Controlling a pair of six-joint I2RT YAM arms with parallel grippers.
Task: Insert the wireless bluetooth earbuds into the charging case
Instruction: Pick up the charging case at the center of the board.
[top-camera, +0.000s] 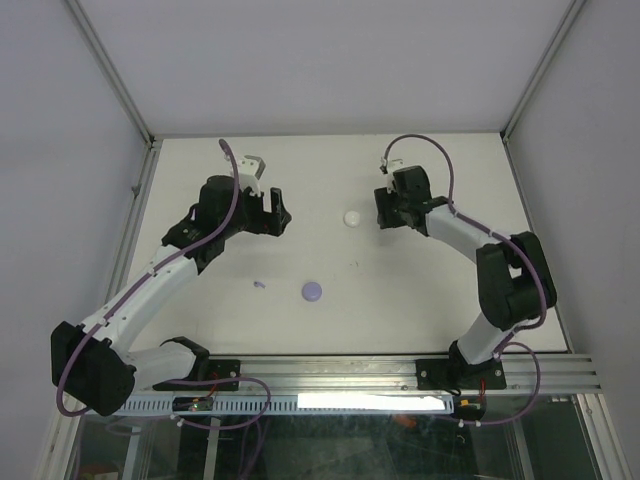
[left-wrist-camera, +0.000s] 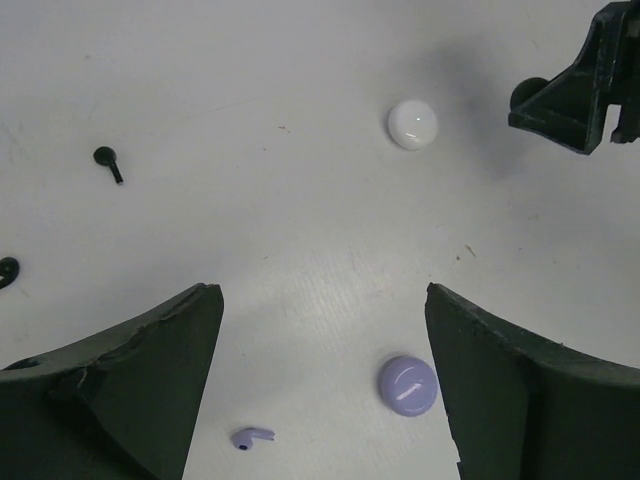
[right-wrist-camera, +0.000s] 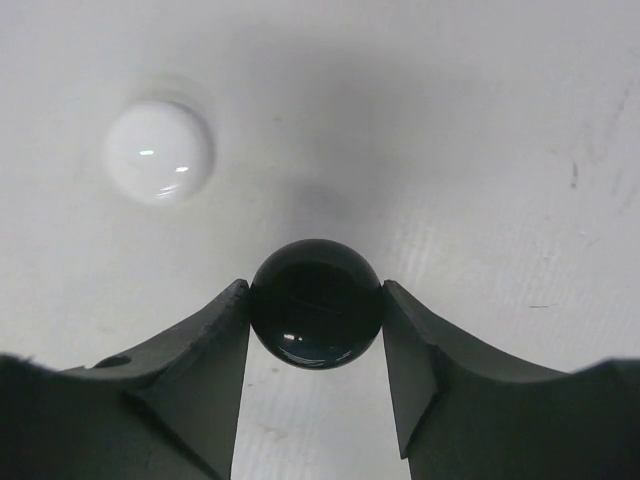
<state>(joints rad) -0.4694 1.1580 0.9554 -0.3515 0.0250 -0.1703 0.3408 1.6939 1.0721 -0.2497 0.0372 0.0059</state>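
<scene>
Clamped a black round case between the fingers of the right gripper, over the far right part of the table. Noted a white round case just to its left, not touching. Found the left gripper spread wide and empty above the left half. Spotted a lavender earbud lying loose on the near left, a lavender round case close on its right, and a black earbud farther off, well left of the white case, also outside any case.
</scene>
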